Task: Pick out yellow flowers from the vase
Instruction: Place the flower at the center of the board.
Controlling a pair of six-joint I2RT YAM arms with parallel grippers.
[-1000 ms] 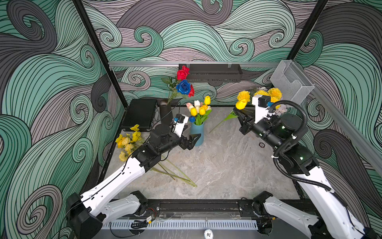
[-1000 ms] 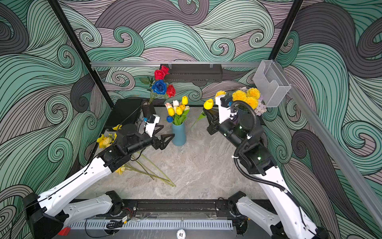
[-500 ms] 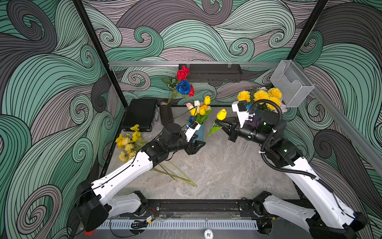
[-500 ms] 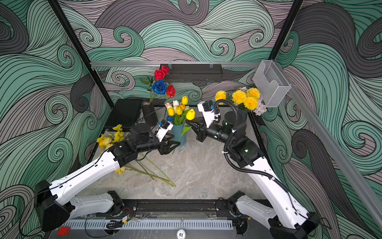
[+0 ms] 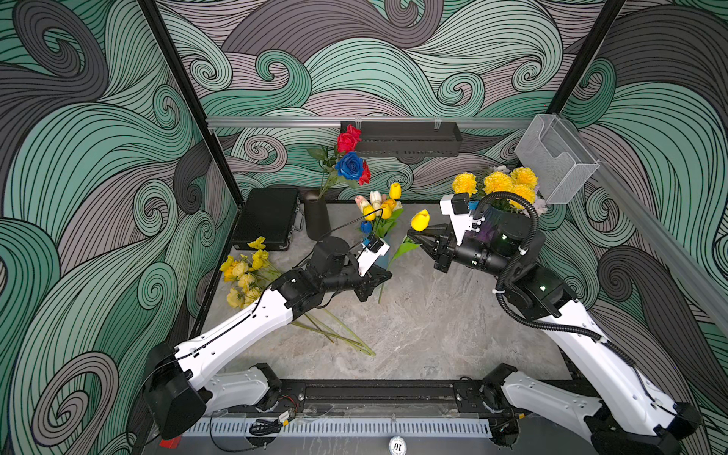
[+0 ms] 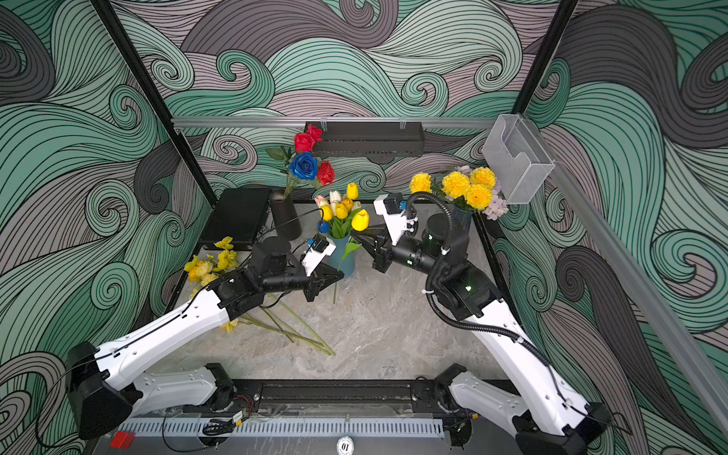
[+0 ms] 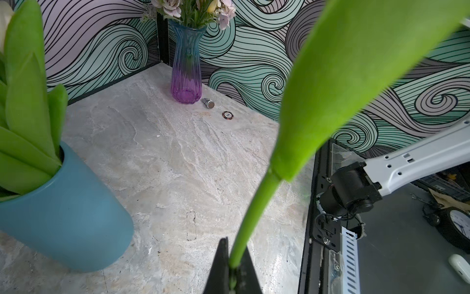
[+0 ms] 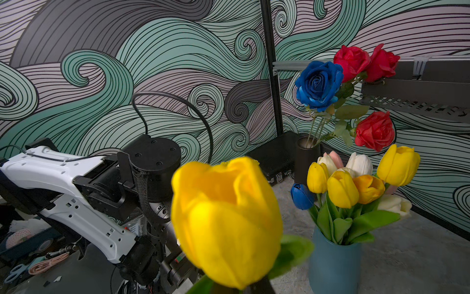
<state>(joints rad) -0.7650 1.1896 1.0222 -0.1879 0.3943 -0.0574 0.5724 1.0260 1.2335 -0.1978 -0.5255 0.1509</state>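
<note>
A yellow tulip (image 5: 420, 220) (image 6: 360, 220) hangs in the air just in front of the blue vase (image 6: 346, 262) (image 7: 63, 216) (image 8: 335, 264). My right gripper (image 5: 413, 236) (image 6: 356, 235) is shut on it right under the head, which fills the right wrist view (image 8: 226, 221). My left gripper (image 5: 388, 275) (image 6: 340, 277) (image 7: 232, 267) is shut on the same green stem (image 7: 254, 216) lower down. More yellow tulips (image 8: 342, 188) stand in the blue vase among white, pink and blue ones. Picked yellow flowers (image 5: 244, 272) (image 6: 208, 268) lie at the table's left edge.
Yellow pompom blooms (image 5: 498, 183) stand in a glass vase (image 7: 187, 63) at the back right, with a metal cap (image 7: 209, 103) and a round chip (image 7: 228, 115) beside it. A black vase (image 5: 317, 216) holds red and blue roses. A black case (image 5: 270, 218) lies back left.
My right arm has carried the yellow tulip leftward from the back right to the blue vase. My left gripper has reached in and shut on its stem.
</note>
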